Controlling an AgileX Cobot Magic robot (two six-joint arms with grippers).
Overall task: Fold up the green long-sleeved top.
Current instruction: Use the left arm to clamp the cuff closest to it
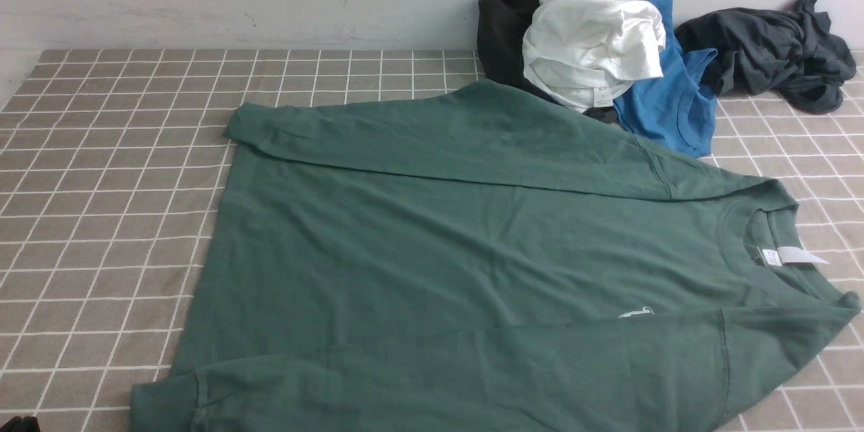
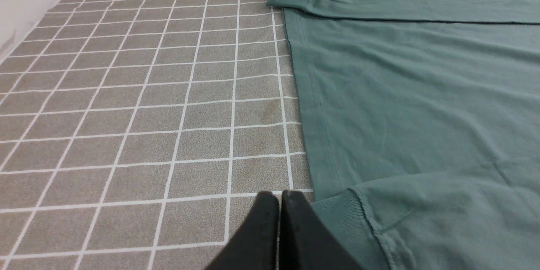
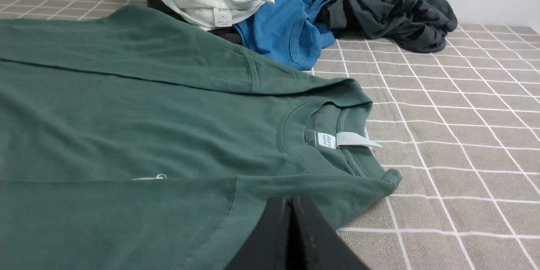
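Observation:
The green long-sleeved top (image 1: 472, 243) lies flat on the checked cloth, collar and white neck label (image 1: 800, 256) to the right, hem to the left. Both sleeves are folded in across the body, one along the far edge, one along the near edge. In the left wrist view my left gripper (image 2: 279, 196) is shut with nothing in it, just off the near sleeve's ribbed cuff (image 2: 346, 219). In the right wrist view my right gripper (image 3: 291, 200) is shut and empty, over the near shoulder of the top (image 3: 168, 114). Neither gripper shows clearly in the front view.
A heap of clothes sits at the back right against the wall: a white garment (image 1: 594, 34), a bright blue T-shirt (image 1: 668, 101), a black garment (image 1: 506, 20) and a dark grey one (image 1: 776, 47). Checked cloth (image 1: 101, 182) shows bare to the left.

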